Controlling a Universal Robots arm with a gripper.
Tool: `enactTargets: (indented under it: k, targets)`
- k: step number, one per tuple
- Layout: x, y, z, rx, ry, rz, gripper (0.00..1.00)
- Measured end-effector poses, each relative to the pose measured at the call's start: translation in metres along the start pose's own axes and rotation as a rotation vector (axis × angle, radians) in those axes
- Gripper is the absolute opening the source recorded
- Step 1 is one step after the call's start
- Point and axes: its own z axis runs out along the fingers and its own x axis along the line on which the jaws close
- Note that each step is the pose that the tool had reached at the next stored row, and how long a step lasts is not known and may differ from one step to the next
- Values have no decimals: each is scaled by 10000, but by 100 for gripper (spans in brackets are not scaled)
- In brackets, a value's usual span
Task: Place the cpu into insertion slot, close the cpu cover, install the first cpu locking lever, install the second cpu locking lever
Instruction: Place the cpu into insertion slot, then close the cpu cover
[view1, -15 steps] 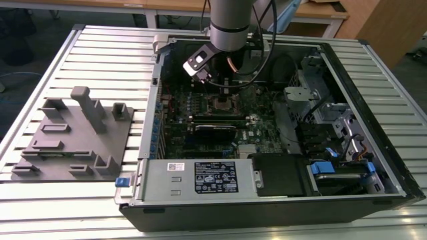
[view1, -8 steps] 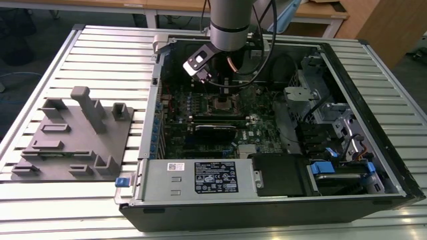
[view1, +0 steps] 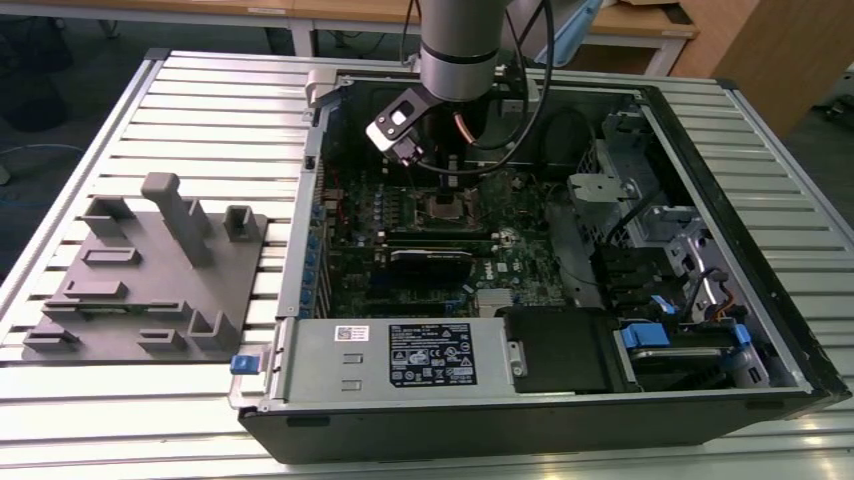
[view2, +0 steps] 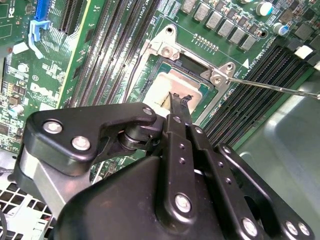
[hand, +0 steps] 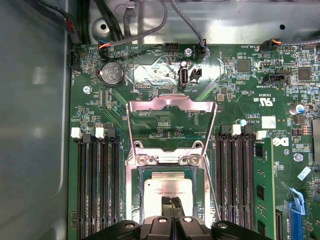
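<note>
The cpu (hand: 170, 186) lies in the insertion slot (hand: 131, 200) beneath the clenched, empty gripper (hand: 172, 201); beyond its tips the cpu cover (hand: 172, 104) stands open, a locking lever (hand: 212, 187) unlatched

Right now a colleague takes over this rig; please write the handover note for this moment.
The gripper is shut, with its tips down at the cpu.
Done: the cpu lies flat in the slot.
The cover is open, swung up off the slot.
One lever stands unhooked beside the slot.
Left: close the cover and lock both levers.
</note>
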Motion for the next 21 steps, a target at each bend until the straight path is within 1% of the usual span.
enactTargets:
  k: [21]
  targets:
    - [0, 1, -29, 0, -2, 32, 10]
